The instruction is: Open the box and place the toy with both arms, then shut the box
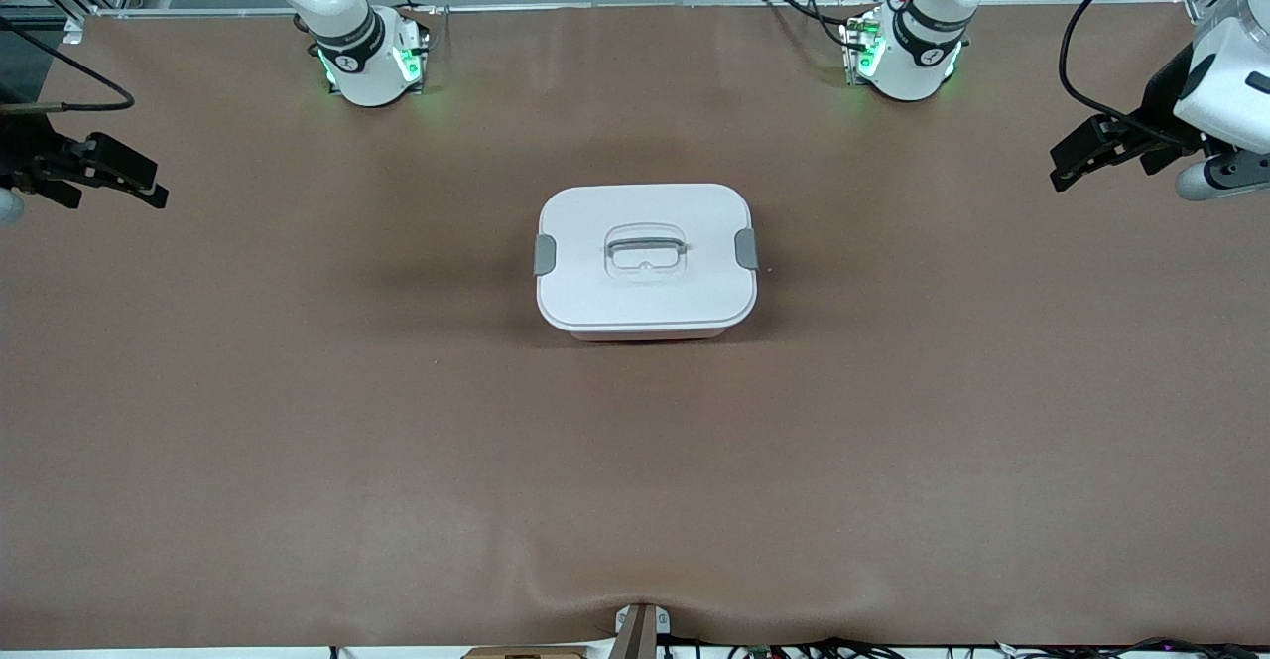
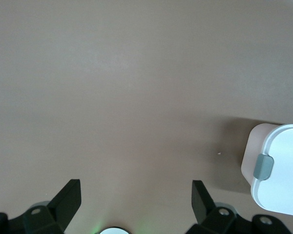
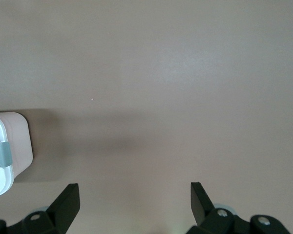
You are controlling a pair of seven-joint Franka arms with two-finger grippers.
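My left tool [image 1: 1077,158] and right tool [image 1: 134,183] hang wide open, empty, over the counter's [image 1: 298,421] ends. The box [image 1: 646,260] looks light, stiff and slick, so I'd grip its grey clips [image 1: 745,248].

Box [image 1: 646,260] interior hidden under shut lid [image 1: 645,242]; toy nowhere visible. Both wrist views cut box at frame edge, one clip [image 2: 263,166] each. Right claw [image 1: 129,181] body and left claw [image 1: 1086,155] arm cropped by front view's edges.
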